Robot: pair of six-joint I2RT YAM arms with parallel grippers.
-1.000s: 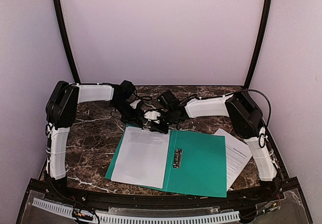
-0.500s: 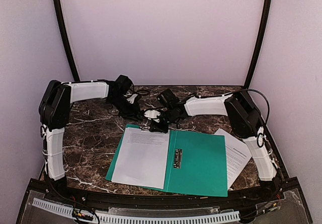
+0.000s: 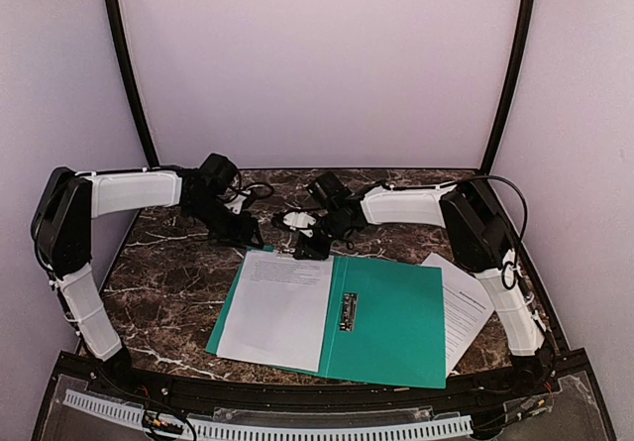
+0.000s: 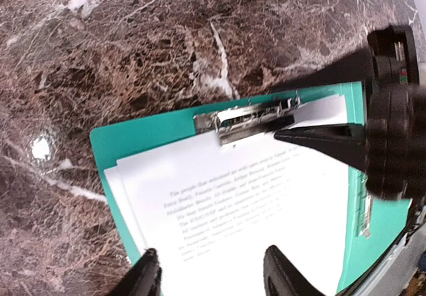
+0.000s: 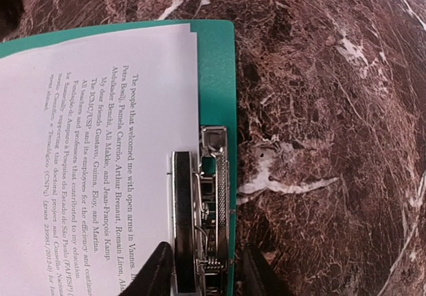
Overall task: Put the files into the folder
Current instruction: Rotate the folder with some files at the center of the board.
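Loose sheet [image 3: 471,307] lies frame-right of folder [image 3: 396,327], nearer right hand [image 5: 208,266], grip indeterminate; left hand [image 4: 212,259] spread, empty.

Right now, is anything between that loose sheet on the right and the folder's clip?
Yes: the folder has its right flap lying over part of the loose sheet, and the right gripper straddles the clip.
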